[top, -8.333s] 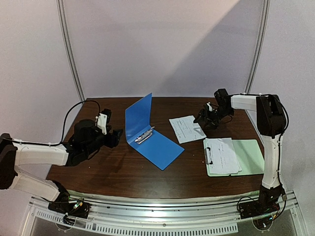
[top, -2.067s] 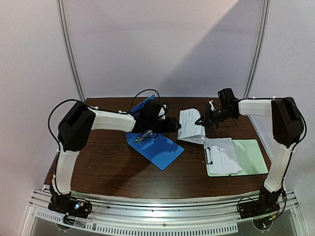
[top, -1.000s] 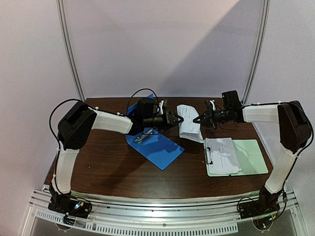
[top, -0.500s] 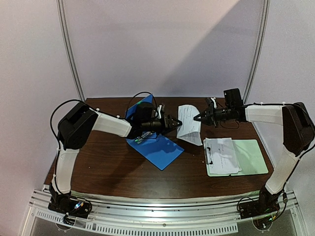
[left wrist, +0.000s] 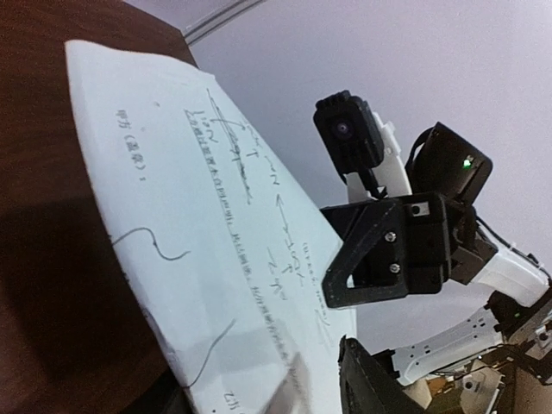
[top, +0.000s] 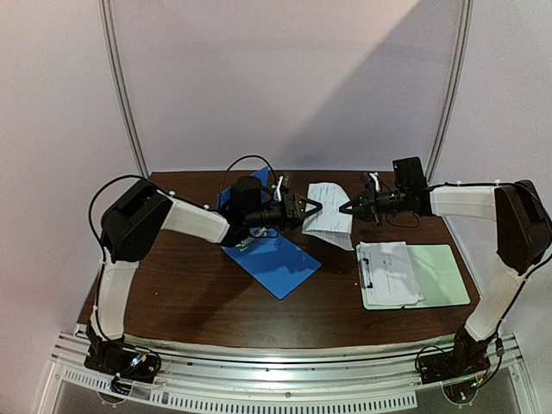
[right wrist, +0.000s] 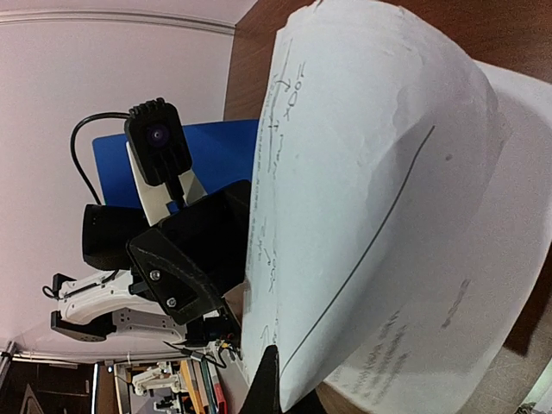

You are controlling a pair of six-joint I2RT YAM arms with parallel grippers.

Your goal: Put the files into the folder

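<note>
One of the files, a white sheet [top: 329,219], hangs lifted above the table between both grippers. My right gripper [top: 348,208] is shut on its right edge; the sheet [right wrist: 371,172] bulges out from that grip. My left gripper [top: 312,210] stands open at the sheet's left edge, and the paper [left wrist: 190,224] lies between its fingers [left wrist: 371,384]. The blue folder [top: 274,257] lies open on the table under my left arm, its cover [top: 226,195] upright behind it. A second sheet [top: 388,272] lies on the pale green clipboard.
The pale green clipboard [top: 442,274] sits at the right, near the table's right edge. The right gripper [left wrist: 388,250] and its camera fill the left wrist view beyond the paper. A curved metal frame and a wall stand behind the table.
The left gripper has moved right onto the sheet's left edge. The sheet, hanging steeper a second ago, now lies flatter between the two grippers. The right gripper has closed on it.
</note>
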